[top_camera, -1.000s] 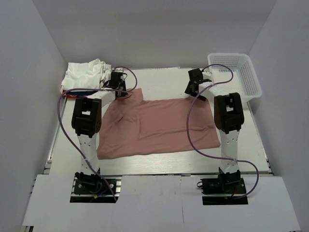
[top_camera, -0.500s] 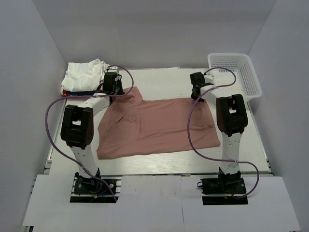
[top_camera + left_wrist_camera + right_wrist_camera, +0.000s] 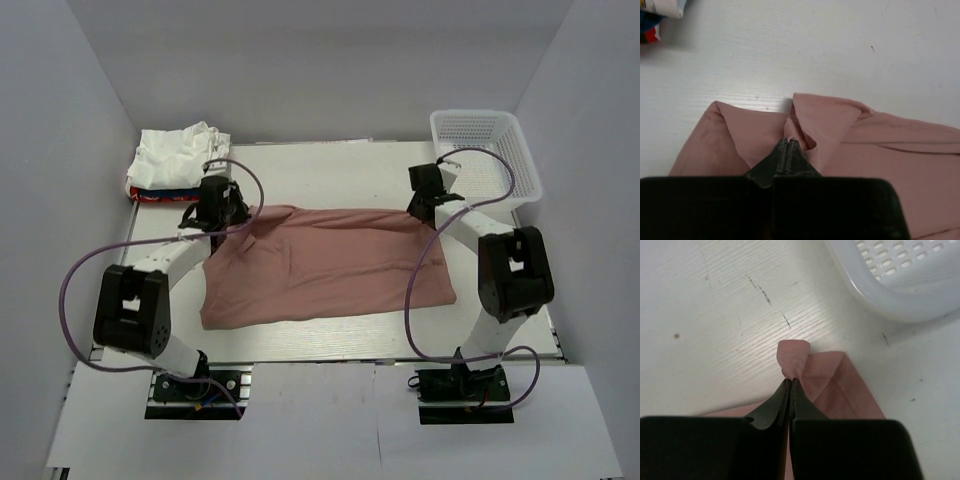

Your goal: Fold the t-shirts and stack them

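A dusty-pink t-shirt (image 3: 330, 265) lies spread across the middle of the table, its far edge raised at both ends. My left gripper (image 3: 232, 212) is shut on the shirt's far left corner; in the left wrist view a pinch of pink cloth (image 3: 810, 122) bunches at its tips (image 3: 788, 142). At the far right corner my right gripper (image 3: 424, 206) is shut on the hem (image 3: 792, 359), which pokes out past its tips (image 3: 791, 382). More t-shirts, white ones (image 3: 175, 155) over a red one (image 3: 150, 197), are piled at the back left.
A white plastic lattice basket (image 3: 487, 150) stands at the back right, its rim (image 3: 880, 300) close beyond the right gripper. Purple cables loop from both arms over the table.
Both grippers have lifted the shirt's far edge a little. The right gripper closed on the hem. Both arms swung outward.
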`<action>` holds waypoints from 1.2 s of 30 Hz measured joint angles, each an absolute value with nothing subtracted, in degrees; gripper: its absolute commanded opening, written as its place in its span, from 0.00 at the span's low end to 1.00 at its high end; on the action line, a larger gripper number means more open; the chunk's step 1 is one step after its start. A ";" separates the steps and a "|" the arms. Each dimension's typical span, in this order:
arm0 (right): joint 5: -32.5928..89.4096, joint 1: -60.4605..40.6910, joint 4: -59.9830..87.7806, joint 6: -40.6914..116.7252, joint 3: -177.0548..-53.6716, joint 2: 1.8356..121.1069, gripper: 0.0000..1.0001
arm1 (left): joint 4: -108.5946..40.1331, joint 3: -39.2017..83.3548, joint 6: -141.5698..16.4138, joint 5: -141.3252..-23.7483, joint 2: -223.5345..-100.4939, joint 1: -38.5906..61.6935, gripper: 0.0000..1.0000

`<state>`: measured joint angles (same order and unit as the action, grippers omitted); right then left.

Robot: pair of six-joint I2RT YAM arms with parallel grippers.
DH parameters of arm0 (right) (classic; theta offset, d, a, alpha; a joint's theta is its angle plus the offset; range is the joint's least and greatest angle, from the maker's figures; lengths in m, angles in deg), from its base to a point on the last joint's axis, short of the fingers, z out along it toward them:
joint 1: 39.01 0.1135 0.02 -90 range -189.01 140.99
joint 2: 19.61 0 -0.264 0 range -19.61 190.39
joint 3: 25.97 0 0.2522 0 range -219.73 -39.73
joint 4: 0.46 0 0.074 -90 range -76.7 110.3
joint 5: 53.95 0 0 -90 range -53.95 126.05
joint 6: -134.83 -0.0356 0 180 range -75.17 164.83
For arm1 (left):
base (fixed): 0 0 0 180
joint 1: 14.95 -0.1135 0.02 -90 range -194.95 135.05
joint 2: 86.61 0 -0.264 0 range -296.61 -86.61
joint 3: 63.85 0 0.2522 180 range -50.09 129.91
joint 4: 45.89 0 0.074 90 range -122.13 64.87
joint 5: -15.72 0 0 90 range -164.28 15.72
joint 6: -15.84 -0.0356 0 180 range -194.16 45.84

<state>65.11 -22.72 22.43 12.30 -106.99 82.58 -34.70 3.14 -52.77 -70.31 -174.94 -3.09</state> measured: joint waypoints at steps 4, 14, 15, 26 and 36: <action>65.20 -22.72 19.83 12.82 -101.33 77.99 0.00 | -34.41 -3.57 -49.73 -71.01 -168.17 -3.00 0.00; 64.78 -22.72 18.69 13.04 -89.42 67.44 0.00 | -28.55 -21.38 -41.58 -71.71 -143.10 -1.89 0.00; 64.76 -22.74 18.58 13.02 -88.98 66.47 0.00 | -27.35 -22.28 -40.73 -71.53 -141.04 -1.82 0.00; 63.10 -22.80 17.53 11.82 -84.24 62.30 0.14 | -10.72 -25.73 -32.90 -68.95 -124.41 -1.80 0.21; 61.96 -22.85 21.05 11.18 -83.69 61.84 0.90 | 0.36 -29.01 -29.84 -87.62 -126.16 -1.39 1.00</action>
